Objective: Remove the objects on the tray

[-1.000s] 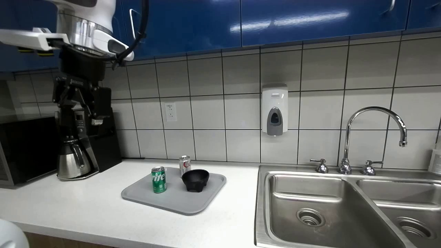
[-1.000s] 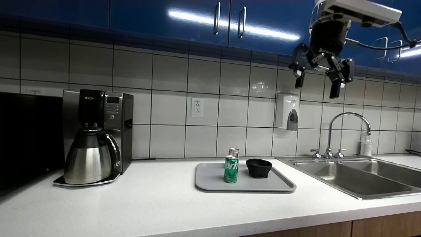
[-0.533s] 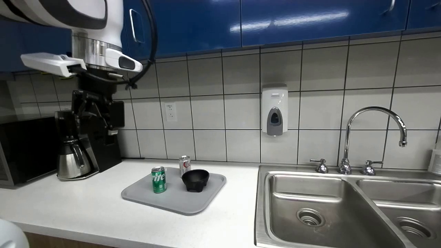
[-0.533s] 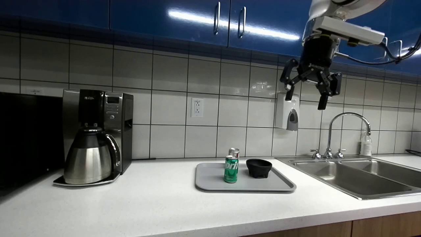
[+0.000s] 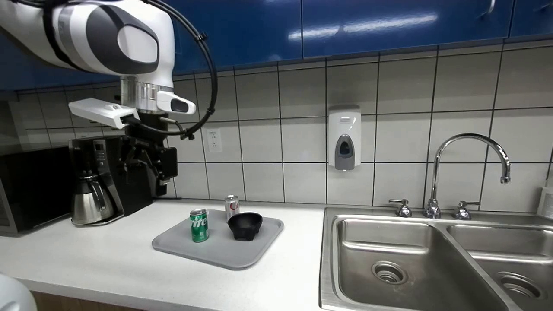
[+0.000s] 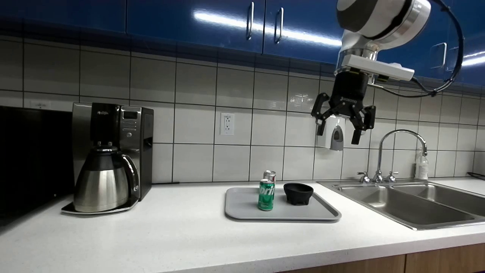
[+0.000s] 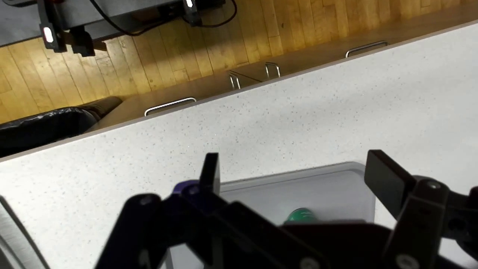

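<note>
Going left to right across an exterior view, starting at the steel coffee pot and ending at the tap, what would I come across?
In an exterior view: steel coffee pot, green can, black bowl, soap dispenser, tap. The silver can is left out, as it overlaps the black bowl.

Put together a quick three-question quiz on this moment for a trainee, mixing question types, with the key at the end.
1. True or false: the gripper is open and holds nothing.
2. Multiple choice: the tray rests on (a) the sink, (b) the counter, (c) the coffee maker.
3. Short answer: which three things stand on the tray?

Key:
1. True.
2. (b).
3. The green can, the silver can and the black bowl.
</note>
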